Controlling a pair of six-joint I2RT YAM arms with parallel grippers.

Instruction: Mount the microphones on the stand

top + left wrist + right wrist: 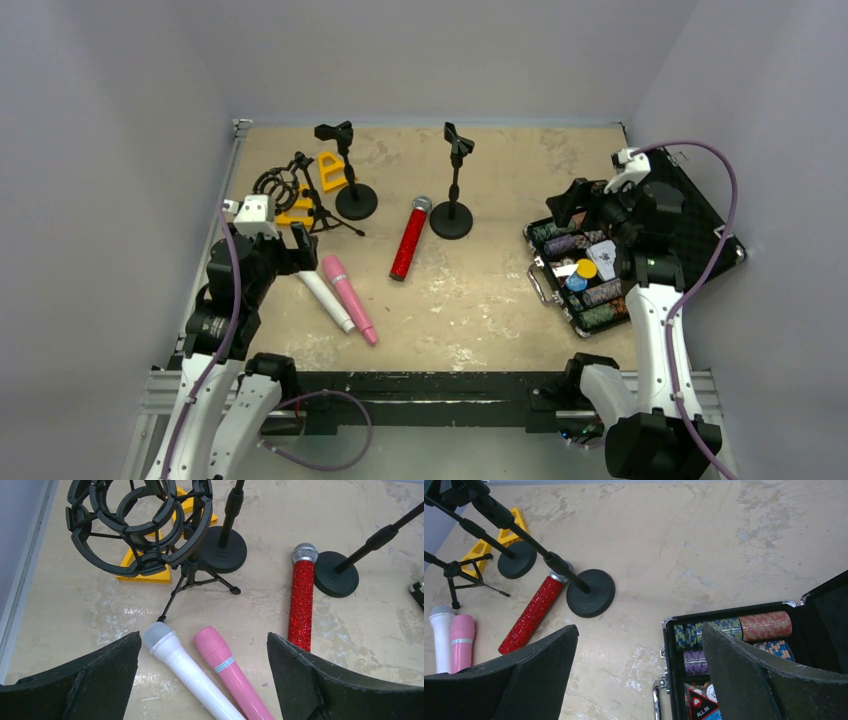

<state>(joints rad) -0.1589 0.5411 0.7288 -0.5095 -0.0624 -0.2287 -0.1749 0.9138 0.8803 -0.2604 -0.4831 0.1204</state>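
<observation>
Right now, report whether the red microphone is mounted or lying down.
Lying down: the red microphone rests flat on the table, beside a stand.

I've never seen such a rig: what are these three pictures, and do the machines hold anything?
Two white robot arms stand at the table's near edge. One picture looks down from above; the others come from wrist cameras, so the dark wedges are the left fingers and right fingers, both open and empty. On the beige tabletop lie a glittery red microphone with silver mesh head, and a white microphone beside a pink microphone. Behind stand two black round-base stands, a black tripod with ring cradle, and yellow plastic pieces. An open black case of poker chips sits at right.
</observation>
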